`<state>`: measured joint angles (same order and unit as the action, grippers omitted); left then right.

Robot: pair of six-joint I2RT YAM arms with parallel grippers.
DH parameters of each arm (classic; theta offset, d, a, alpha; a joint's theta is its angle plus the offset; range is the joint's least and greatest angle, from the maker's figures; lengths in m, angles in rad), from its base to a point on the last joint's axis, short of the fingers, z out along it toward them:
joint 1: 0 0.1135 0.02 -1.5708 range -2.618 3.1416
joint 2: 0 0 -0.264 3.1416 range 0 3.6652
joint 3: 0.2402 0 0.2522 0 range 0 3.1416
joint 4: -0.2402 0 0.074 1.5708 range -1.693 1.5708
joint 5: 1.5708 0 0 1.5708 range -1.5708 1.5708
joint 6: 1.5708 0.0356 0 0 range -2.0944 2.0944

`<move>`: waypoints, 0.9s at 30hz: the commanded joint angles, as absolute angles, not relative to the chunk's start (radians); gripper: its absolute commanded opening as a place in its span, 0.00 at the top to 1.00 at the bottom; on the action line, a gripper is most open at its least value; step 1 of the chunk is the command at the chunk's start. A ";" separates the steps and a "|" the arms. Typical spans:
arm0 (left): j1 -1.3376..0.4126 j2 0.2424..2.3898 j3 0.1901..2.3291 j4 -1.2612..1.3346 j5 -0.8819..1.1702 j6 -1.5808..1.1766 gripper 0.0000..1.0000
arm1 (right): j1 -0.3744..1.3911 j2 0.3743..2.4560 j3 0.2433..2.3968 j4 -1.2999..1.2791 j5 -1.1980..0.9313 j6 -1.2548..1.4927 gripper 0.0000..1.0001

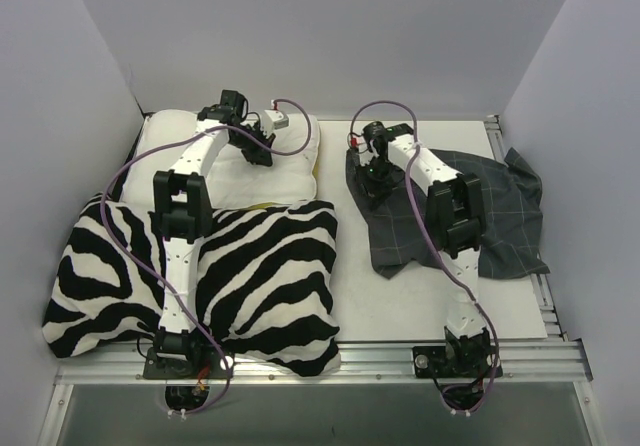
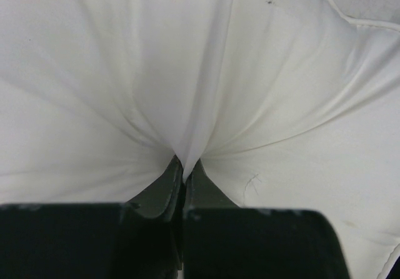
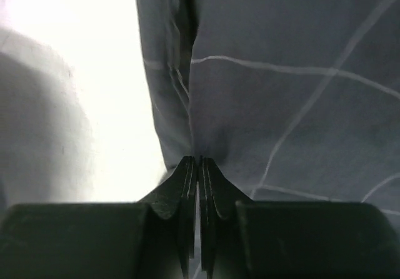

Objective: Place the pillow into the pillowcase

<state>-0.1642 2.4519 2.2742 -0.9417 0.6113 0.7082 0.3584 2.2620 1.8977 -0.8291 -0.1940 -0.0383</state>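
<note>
Your left gripper (image 2: pixel 184 166) pinches the soft pillow (image 2: pixel 281 104) cover, your right gripper (image 3: pixel 199 163) the floppy pillowcase (image 3: pixel 281 104) edge; expect both to sag.

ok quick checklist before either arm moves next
1. Left gripper has the pillow: ok, shut on a pucker of white fabric.
2. Right gripper has the pillowcase: ok, shut on the grey fabric by its left edge.
3. That grip is at the case's opening: cannot tell, no opening shows in any view.
4. Pillow free to lift: not ok, the zebra cushion butts against its near edge.
5. Pillow lined up with the case: not ok, they lie apart, pillow left, case right.
</note>
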 commanded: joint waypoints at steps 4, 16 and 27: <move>-0.097 2.439 2.402 -0.942 0.661 0.654 1.00 | 0.191 2.037 1.830 -0.882 -0.377 -0.067 1.00; -0.181 2.393 2.313 -0.911 0.664 0.785 1.00 | 0.022 2.049 1.724 -0.917 -0.408 -0.150 1.00; -0.199 2.399 2.353 -1.002 0.547 0.897 0.16 | 0.003 2.002 1.638 -0.928 -0.413 -0.178 1.00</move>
